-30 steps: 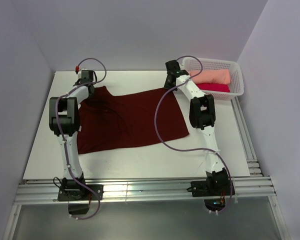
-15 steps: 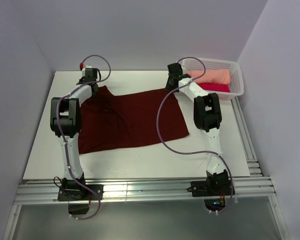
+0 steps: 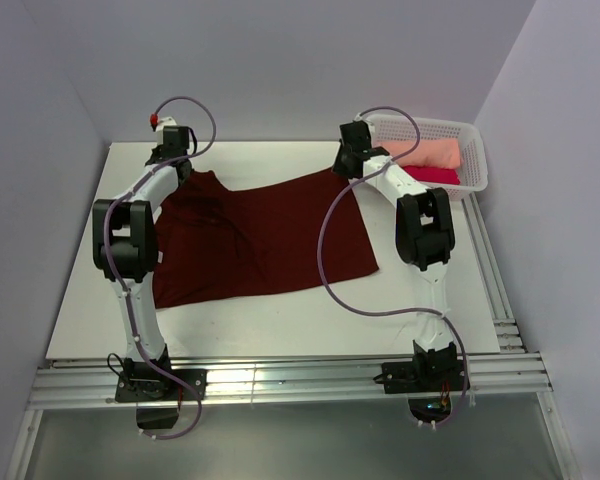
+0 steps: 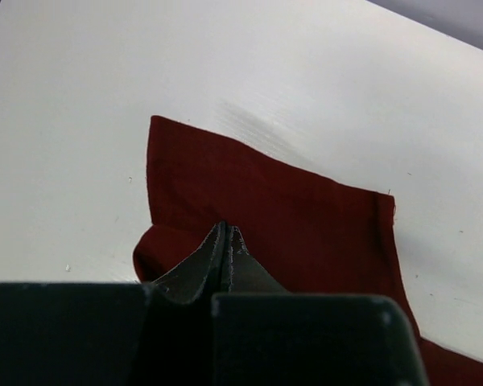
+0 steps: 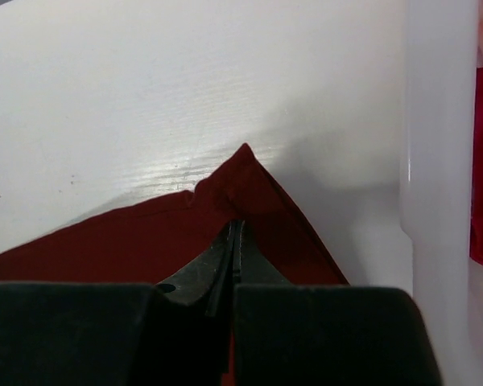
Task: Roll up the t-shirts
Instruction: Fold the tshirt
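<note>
A dark maroon t-shirt point(image 3: 260, 240) lies spread on the white table point(image 3: 280, 320). My left gripper point(image 3: 176, 170) is at its far left corner, shut on a pinch of the cloth point(image 4: 306, 225), with the jaws point(image 4: 225, 232) pressed together. My right gripper point(image 3: 348, 166) is at the far right corner, shut on the cloth, which rises in a small peak point(image 5: 245, 173) just beyond the tips point(image 5: 236, 227). A peach t-shirt point(image 3: 435, 152) and a crimson-pink one point(image 3: 435, 176) lie folded in the basket.
A white slatted basket point(image 3: 477, 150) stands at the back right corner, close beside the right gripper; its wall point(image 5: 439, 161) fills the right of the right wrist view. Grey walls close the table on three sides. A metal rail point(image 3: 280, 380) runs along the near edge.
Both grippers have moved toward the back wall, drawing the shirt's far edge with them. The far corners are now lifted off the table and the cloth is stretched more.
</note>
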Tool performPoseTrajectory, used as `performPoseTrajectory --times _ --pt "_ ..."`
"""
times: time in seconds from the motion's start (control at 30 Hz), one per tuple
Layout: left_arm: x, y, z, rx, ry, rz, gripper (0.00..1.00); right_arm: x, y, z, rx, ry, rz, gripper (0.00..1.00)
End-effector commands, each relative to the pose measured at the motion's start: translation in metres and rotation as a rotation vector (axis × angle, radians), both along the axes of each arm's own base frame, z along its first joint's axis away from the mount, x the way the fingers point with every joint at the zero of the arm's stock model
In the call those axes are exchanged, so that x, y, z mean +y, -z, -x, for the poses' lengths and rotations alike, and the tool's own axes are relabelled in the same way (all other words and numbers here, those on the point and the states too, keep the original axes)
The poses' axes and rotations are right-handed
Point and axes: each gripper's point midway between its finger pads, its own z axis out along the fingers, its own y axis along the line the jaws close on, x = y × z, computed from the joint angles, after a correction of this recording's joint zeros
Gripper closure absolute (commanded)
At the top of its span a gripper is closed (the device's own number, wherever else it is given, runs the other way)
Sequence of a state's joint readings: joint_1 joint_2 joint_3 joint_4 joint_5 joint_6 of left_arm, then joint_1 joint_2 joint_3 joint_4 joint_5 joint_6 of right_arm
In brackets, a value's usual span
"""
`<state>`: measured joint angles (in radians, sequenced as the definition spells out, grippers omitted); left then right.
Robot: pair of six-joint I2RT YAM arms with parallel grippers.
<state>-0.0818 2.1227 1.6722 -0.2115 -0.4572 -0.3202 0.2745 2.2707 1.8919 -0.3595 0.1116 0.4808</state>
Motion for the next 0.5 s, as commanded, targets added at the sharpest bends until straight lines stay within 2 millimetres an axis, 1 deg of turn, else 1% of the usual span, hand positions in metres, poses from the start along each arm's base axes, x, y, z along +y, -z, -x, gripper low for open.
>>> performPoseTrajectory --times 0.0,0.13,0.23,0.33,0.37,0.4,0.47 --pt "-0.005 -0.042 0.000 -0.090 0.001 0.045 1.00 -0.001 -0.047 -0.003 -0.103 0.004 -0.018 1.00" --pt "-0.010 -0.048 -0.002 -0.096 0.020 0.066 1.00 -0.003 -0.054 0.001 -0.107 0.014 -0.020 1.00" --pt "-0.015 -0.058 -0.004 -0.113 0.035 0.069 1.00 -0.006 -0.053 0.004 -0.097 0.032 -0.022 1.00" --pt "-0.019 -0.069 -0.002 -0.130 0.040 0.061 1.00 -0.010 -0.049 0.008 -0.083 0.058 -0.024 1.00" --pt "-0.022 -0.071 0.000 -0.132 0.043 0.061 1.00 -0.011 -0.045 0.010 -0.074 0.063 -0.026 1.00" --pt "-0.022 -0.075 0.002 -0.140 0.043 0.061 1.00 -0.012 -0.046 0.011 -0.074 0.063 -0.036 1.00" --pt "-0.023 -0.081 0.005 -0.150 0.043 0.063 1.00 -0.016 -0.041 0.013 -0.061 0.081 -0.050 1.00"
